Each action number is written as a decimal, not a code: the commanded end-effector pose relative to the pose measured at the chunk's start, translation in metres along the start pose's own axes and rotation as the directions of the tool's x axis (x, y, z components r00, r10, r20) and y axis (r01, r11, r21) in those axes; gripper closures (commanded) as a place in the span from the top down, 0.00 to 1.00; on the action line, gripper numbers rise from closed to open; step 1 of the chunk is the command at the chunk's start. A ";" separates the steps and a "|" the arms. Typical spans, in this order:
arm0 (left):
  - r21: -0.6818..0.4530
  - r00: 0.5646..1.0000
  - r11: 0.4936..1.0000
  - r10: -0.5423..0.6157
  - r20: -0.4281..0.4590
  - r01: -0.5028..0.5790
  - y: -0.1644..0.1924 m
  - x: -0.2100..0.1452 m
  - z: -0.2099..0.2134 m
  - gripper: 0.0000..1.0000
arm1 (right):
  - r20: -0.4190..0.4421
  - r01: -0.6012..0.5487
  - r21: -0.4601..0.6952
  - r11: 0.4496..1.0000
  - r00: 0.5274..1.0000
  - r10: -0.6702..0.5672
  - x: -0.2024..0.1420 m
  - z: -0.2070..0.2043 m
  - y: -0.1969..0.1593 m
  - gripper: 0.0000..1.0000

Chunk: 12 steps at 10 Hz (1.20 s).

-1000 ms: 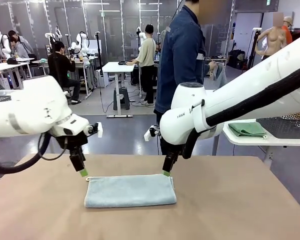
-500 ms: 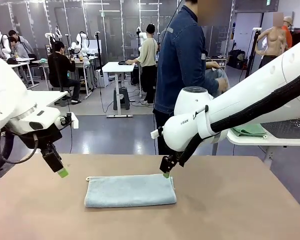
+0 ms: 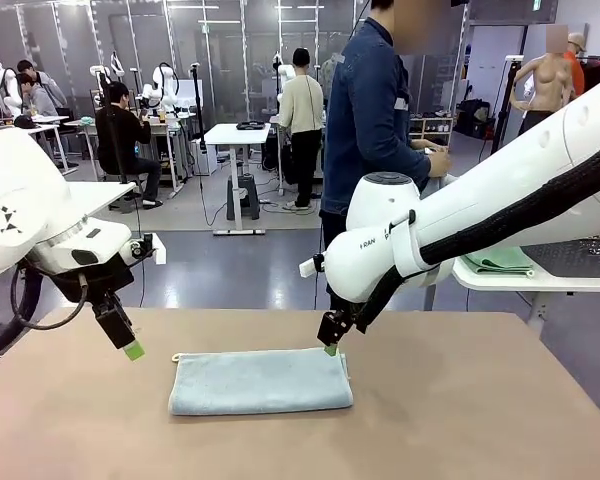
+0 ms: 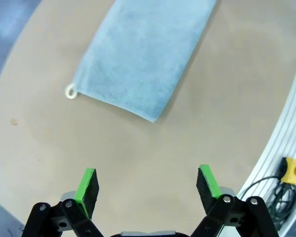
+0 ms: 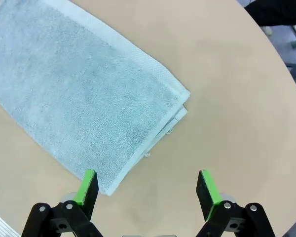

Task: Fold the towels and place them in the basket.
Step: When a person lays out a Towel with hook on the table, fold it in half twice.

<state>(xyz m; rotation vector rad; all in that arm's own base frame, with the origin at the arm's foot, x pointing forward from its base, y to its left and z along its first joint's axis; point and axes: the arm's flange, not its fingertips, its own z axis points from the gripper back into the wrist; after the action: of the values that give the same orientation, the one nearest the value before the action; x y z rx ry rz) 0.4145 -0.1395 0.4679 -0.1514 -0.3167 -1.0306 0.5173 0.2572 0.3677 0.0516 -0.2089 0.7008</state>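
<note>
So, quick status from my end: the blue-grey towel (image 3: 260,381) is lying flat in the middle of the bench (image 3: 460,430), folded down to a long strip running crossways in front of me. In the right wrist view I can see stacked layers at its right end, so I'd say it's got at least one fold in it and wants one more before it's basket-sized. Both hands are released, jaws wide, nothing in either. The left hand (image 3: 132,350) hangs off the towel's left end, clear of the cloth and up off the bench, near the corner with the little hanging loop (image 3: 176,357). The right hand (image 3: 329,348) sits right over the towel's far right corner, one pad (image 5: 89,186) above the hem and the other above bare bench, hovering, not touching. My read is that's a setup for pinching the right end with the right hand, while the left hand moves away. Room-wise it's easy: bare bench all round the towel, most of it on my side and to its right, less behind it, where a person (image 3: 375,130) stands past the far edge. Right of the towel and beyond the bench, a side table (image 3: 500,282) carries a green towel (image 3: 495,259) and a dark mesh basket (image 3: 570,252), so anything folded has to travel out over that bench edge.
</note>
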 end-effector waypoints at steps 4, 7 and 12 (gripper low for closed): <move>0.143 0.997 0.987 0.072 0.006 -0.073 -0.044 -0.020 0.210 1.00 | -0.039 0.489 0.017 0.872 0.872 -0.489 0.009 -0.050 -0.007 1.00; 0.224 0.996 0.971 0.082 0.038 -0.089 -0.081 -0.028 0.311 1.00 | -0.050 0.560 0.024 0.828 0.828 -0.558 0.014 -0.075 -0.007 1.00; 0.166 0.980 0.977 0.104 0.172 -0.133 -0.082 -0.056 0.391 1.00 | -0.073 0.587 0.047 0.808 0.809 -0.583 0.008 -0.089 -0.009 1.00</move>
<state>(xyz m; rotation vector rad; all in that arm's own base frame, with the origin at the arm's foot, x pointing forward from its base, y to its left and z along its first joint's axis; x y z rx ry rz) 0.2503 -0.0307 0.8138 -0.0458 -0.5439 -0.8674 0.5430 0.2634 0.2857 0.1446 -0.0871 0.1182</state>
